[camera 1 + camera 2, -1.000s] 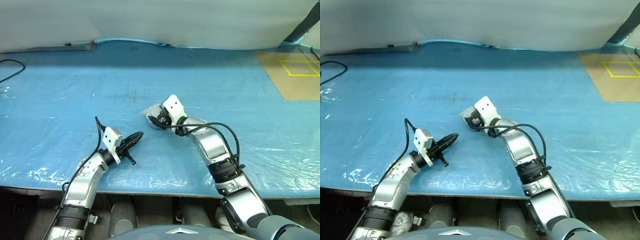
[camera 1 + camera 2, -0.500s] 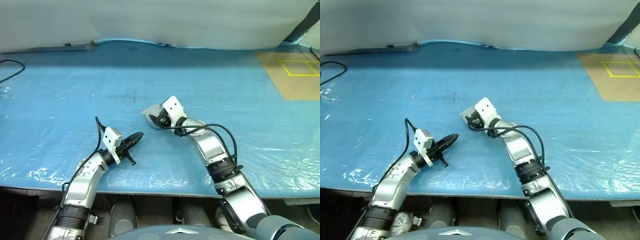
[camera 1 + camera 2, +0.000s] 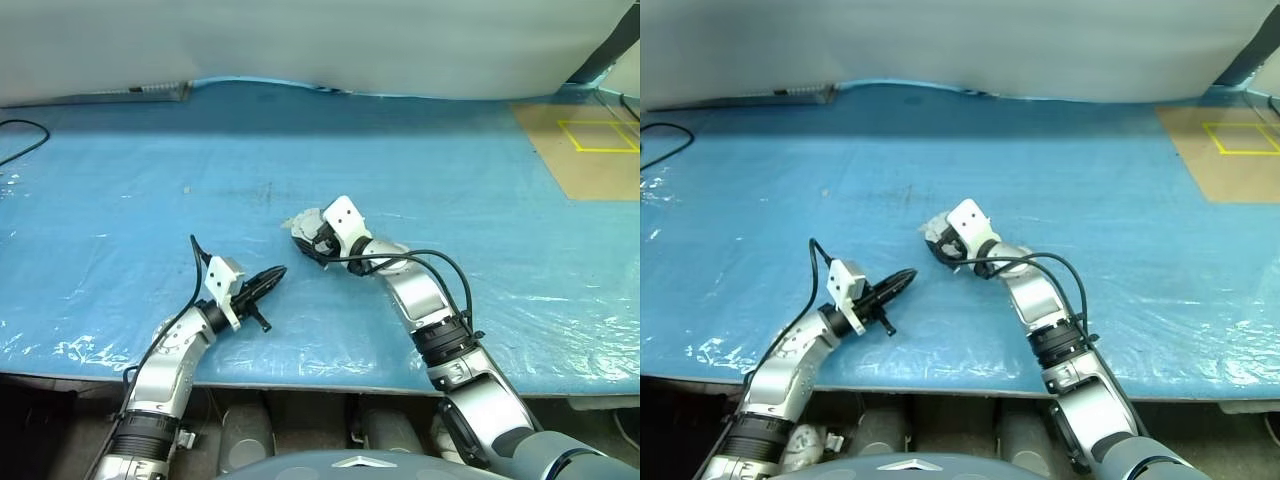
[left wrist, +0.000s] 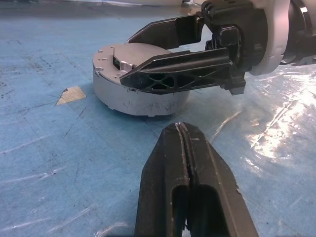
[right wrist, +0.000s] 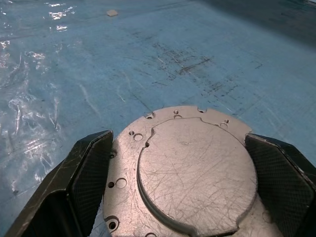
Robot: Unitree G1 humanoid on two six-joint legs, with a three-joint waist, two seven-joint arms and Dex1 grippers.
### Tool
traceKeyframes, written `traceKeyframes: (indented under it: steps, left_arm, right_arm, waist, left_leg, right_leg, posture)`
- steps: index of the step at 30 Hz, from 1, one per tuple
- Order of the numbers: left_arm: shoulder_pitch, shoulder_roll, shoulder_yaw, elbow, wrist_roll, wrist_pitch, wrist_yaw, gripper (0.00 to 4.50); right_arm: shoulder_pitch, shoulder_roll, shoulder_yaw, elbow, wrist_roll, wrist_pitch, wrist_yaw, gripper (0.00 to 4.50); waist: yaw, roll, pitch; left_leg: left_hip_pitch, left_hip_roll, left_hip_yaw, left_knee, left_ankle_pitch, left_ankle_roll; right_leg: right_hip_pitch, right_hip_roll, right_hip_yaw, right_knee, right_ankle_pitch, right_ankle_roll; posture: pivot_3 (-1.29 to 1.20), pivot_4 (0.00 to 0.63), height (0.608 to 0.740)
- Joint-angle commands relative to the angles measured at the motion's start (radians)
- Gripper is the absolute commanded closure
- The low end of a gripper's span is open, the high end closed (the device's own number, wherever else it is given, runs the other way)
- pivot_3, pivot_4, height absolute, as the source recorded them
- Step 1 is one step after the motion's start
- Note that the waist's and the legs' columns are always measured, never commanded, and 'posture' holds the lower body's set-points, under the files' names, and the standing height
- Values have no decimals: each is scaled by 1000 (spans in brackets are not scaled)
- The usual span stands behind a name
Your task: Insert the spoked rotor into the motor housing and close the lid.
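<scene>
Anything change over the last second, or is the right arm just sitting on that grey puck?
The right gripper has opened its jaws wider; they now stand on either side of the grey puck, which sits on the blue sheet in the same spot. The left gripper has stayed shut and in place.

The grey round lid lies flat atop the motor housing on the blue sheet.

Blue sheet — brown mat

Silver arms, black cables, 2 black-fingered grippers, white wrist blocks.
</scene>
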Motion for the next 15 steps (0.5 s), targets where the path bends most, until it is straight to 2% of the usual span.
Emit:
traceKeyframes:
  steps: [1,4,15]
  left_arm:
    - [-2,5,9,-37,-14,-5,1,4500]
    - [-5,5,9,-28,-13,-8,0,4500]
    - [-2,4,12,-17,-13,-19,-3,4500]
  right_arm:
    - [15,-3,3,-1,-3,19,1,526]
    - [17,-2,-1,-4,2,33,3,1519]
    - [15,-22,18,-20,-19,50,18,1535]
  waist:
    - [0,0,0]
    - [0,0,0]
    - [0,0,0]
  left_leg:
    - [0,0,0,0,0,0]
    - [0,0,0,0,0,0]
    - [0,0,0,0,0,0]
  right_leg:
    - [0,0,0,0,0,0]
    - [0,0,0,0,0,0]
    - [0,0,0,0,0,0]
  posture:
    - [0,150,740]
    - [0,150,740]
    - [0,150,740]
